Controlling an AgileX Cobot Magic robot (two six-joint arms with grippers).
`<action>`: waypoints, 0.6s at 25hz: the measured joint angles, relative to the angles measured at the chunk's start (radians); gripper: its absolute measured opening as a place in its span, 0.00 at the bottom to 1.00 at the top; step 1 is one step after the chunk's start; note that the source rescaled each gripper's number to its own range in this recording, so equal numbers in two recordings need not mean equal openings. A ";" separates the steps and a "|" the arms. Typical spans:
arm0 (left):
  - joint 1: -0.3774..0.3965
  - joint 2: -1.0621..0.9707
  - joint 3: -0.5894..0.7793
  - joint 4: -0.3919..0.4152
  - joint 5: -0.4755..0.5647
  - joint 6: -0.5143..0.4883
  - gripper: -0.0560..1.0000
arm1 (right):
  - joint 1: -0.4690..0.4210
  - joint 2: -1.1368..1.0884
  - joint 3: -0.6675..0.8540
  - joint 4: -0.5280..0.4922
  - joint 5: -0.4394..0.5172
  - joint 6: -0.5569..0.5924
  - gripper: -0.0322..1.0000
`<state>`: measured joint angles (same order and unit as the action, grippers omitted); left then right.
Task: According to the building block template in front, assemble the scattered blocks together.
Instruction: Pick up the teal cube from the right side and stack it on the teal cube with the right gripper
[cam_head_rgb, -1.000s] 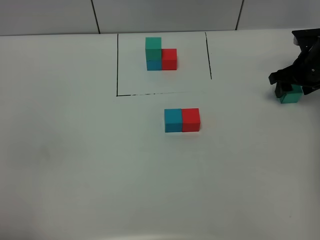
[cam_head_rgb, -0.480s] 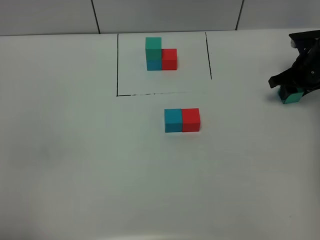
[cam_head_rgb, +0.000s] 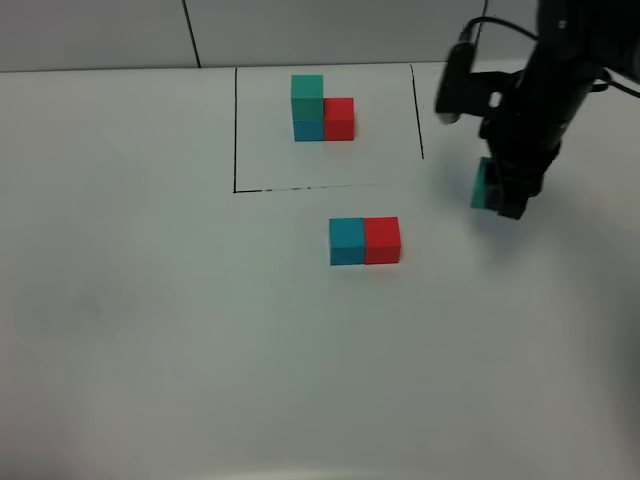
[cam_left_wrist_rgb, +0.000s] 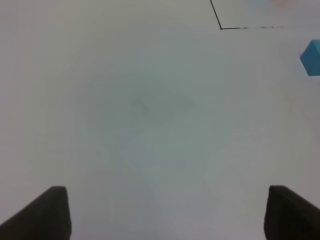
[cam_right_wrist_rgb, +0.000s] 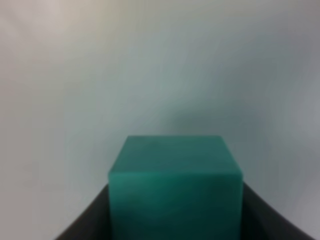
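My left claw (cam_left_wrist_rgb: 165, 215) hangs wide open over the tabletop (cam_left_wrist_rgb: 140, 110), gripping nothing. In the high view, the building block template (cam_head_rgb: 322, 108) sits upper centre inside its black rectangle (cam_head_rgb: 235, 130). Just below it, mid-frame, the blue block (cam_head_rgb: 347, 241) and red block (cam_head_rgb: 382, 240) touch side by side. Upper right, my right claw (cam_head_rgb: 497, 192) is clamped on the teal-green block (cam_head_rgb: 483, 184).

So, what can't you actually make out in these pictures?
Left gripper: left wrist view, the frame edge cuts off all but two dark fingertips.
Teal-green cube: high view, the right gripper and arm cover most of it.
Loose blue cube: left wrist view, the frame edge crops it.
Right wrist view: blurred; the held cube blocks whatever lies under it.
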<state>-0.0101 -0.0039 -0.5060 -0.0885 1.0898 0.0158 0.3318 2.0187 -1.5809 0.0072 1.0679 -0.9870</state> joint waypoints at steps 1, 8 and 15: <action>0.000 0.000 0.000 0.000 0.000 0.000 0.77 | 0.043 0.000 -0.001 -0.007 0.001 -0.007 0.05; 0.000 0.000 0.000 0.000 0.000 0.000 0.77 | 0.246 0.004 -0.112 -0.007 0.044 -0.016 0.05; 0.000 0.000 0.000 0.000 0.000 0.000 0.77 | 0.305 0.131 -0.274 0.024 0.118 -0.044 0.05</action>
<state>-0.0101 -0.0039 -0.5060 -0.0885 1.0898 0.0158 0.6365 2.1497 -1.8554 0.0314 1.1855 -1.0309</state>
